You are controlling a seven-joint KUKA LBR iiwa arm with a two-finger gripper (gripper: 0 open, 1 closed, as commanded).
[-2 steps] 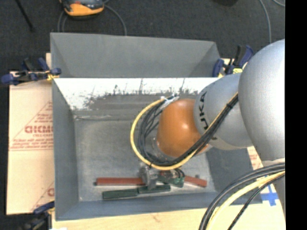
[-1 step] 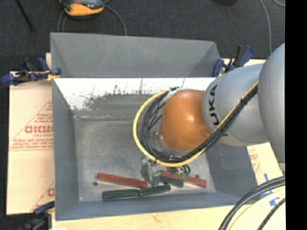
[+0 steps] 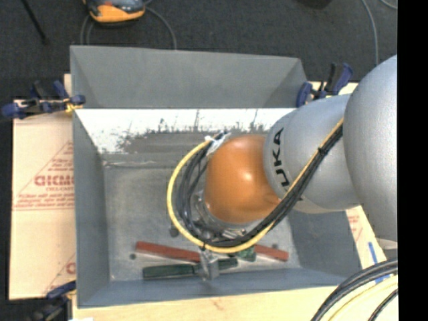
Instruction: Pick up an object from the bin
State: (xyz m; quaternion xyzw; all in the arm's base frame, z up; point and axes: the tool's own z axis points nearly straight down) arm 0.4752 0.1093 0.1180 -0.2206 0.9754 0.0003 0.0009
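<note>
Right, the gripper (image 3: 208, 267) is down low in the bin, hard up against the near wall, its tip among the long thin things lying there. How wide it stands I cannot tell, as the wrist hangs over it. Its tip sits on the line of a dark green pen (image 3: 167, 271), which lies flat along the near wall and runs off to the left; whether the pen is gripped I cannot tell. Just behind the pen lies a red stick (image 3: 164, 250), flat and roughly parallel, passing under the wrist. A red end (image 3: 275, 253) pokes out on the right, perhaps the same stick, I cannot tell. A small light green piece (image 3: 247, 255) lies just beside that. Above the gripper bulges the orange cover (image 3: 234, 179), with yellow and black cables (image 3: 175, 192) looped round its left side. The grey arm (image 3: 321, 159) comes in from the right, over the grey bin (image 3: 90, 199).
</note>
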